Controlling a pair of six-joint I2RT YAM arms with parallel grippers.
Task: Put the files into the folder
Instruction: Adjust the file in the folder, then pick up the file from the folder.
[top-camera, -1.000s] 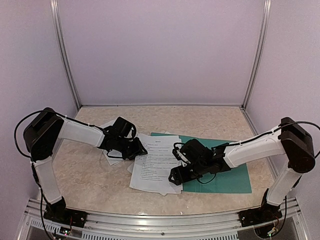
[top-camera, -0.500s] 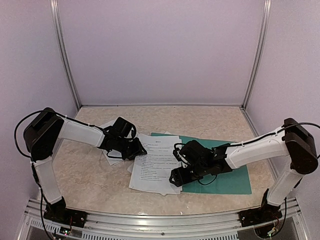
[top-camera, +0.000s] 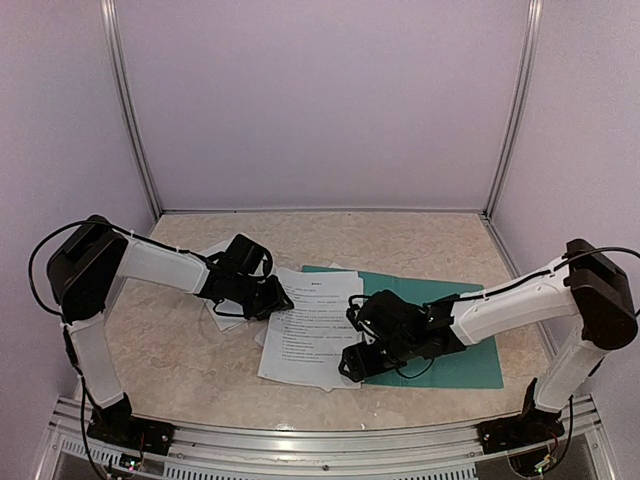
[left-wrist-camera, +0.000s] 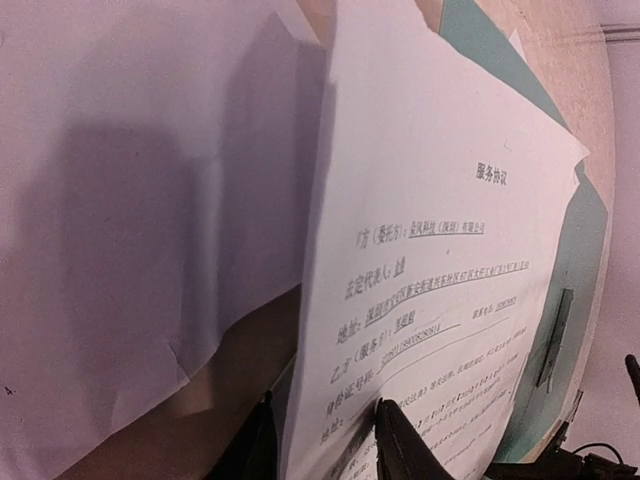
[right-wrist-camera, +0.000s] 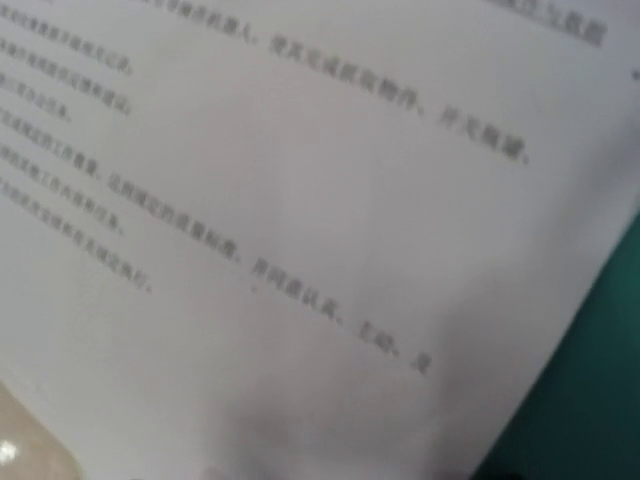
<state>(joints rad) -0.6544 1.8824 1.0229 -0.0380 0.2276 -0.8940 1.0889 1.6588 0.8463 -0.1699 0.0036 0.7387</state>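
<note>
Several files (top-camera: 312, 335) lie fanned on the counter (top-camera: 180, 350), the printed top sheets overlapping the left edge of the flat teal folder (top-camera: 470, 355), with more sheets tucked under my left arm. My left end effector (top-camera: 276, 298) sits at the top sheet's upper left edge, narrowly parted, one fingertip (left-wrist-camera: 402, 448) on the print and the other just off the paper. My right end effector (top-camera: 350, 362) is low over the stack's near right corner, where paper meets folder; I cannot tell its opening.
</note>
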